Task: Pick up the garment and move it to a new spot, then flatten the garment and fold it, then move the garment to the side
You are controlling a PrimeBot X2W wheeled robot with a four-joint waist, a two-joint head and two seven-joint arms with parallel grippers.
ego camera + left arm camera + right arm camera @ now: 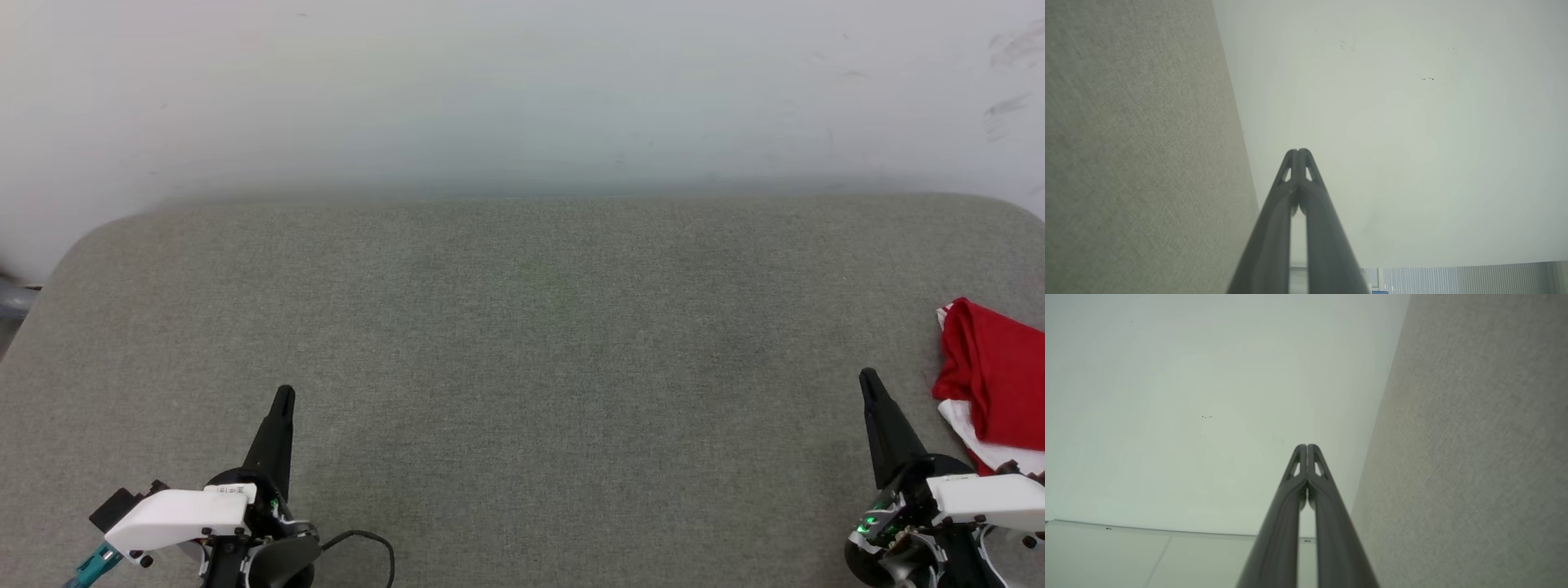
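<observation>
At the grey surface's (522, 343) right edge I am noting the garment (992, 384) bunched, judging it soft, light, best pinched at a raised fold, while my right gripper (867, 377) beside it and left gripper (284, 394) are sitting pressed together, empty.

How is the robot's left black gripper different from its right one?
The left gripper stands far from the crumpled red and white garment; the right gripper is close beside it. A black cable curls by the left gripper's base; green light glows at the right gripper's. Both are shut over the grey fabric table.
</observation>
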